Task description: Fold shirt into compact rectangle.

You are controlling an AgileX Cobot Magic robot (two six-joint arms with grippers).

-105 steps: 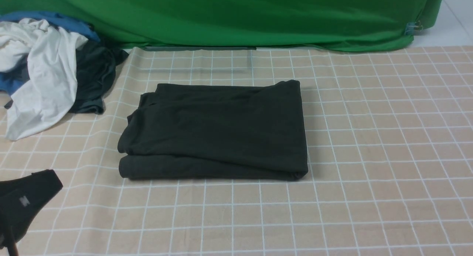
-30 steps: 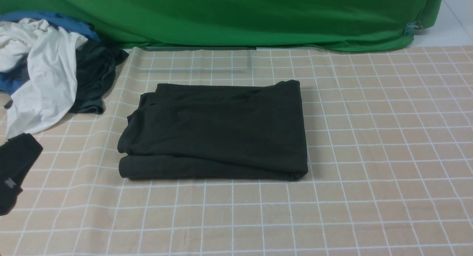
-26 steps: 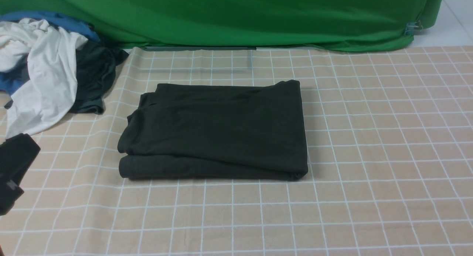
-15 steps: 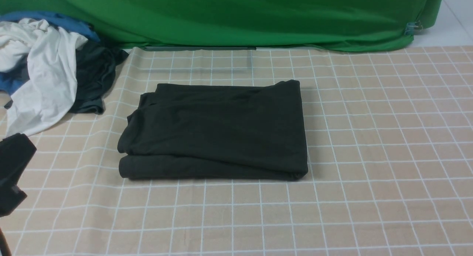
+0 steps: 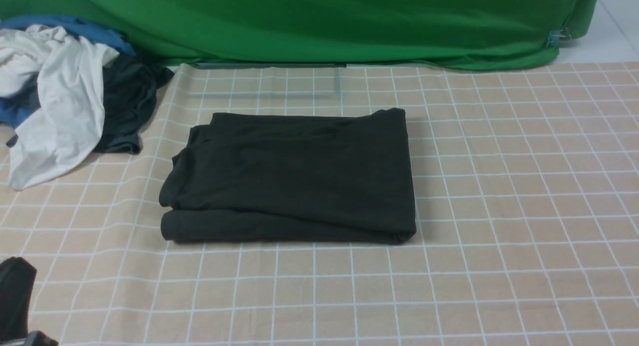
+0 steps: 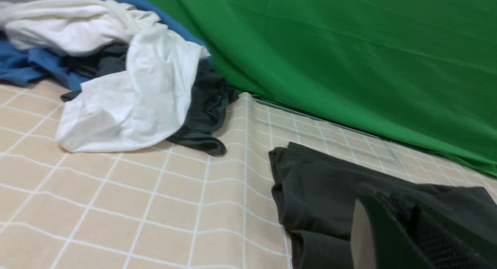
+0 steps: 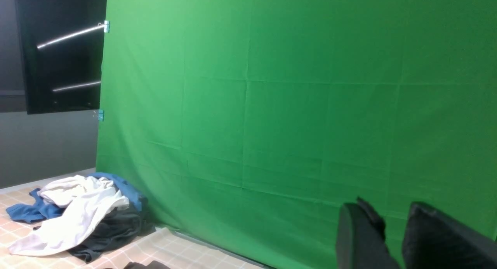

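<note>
1. Your shirt (image 5: 289,176) lies folded in a dark, roughly rectangular bundle near the middle of the checked tablecloth (image 5: 499,211), its long axis running left to right across your front view.
2. Your left gripper (image 5: 15,298) sits low at the near left edge, well apart from the shirt, which lies ahead and to its right. Its jaws are clenched on nothing.
3. Your right gripper (image 7: 392,238) is out of the front view. Its wrist camera points at the green backdrop (image 7: 295,106), and a narrow gap shows between its two black fingers, with nothing between them.
4. Judging by position, the left arm looks nearer to the shirt; the right arm's distance cannot be told.
5. The shirt is soft, matte black knit, in stacked layers. The near edge is a rounded fold, the right edge fairly straight, the left edge uneven with loose layers showing. No print is visible.
6. A heap of clothes (image 5: 65,96), white, blue and dark, is crumpled at the far left, apart from the shirt.
7. The fold looks essentially complete.
</note>
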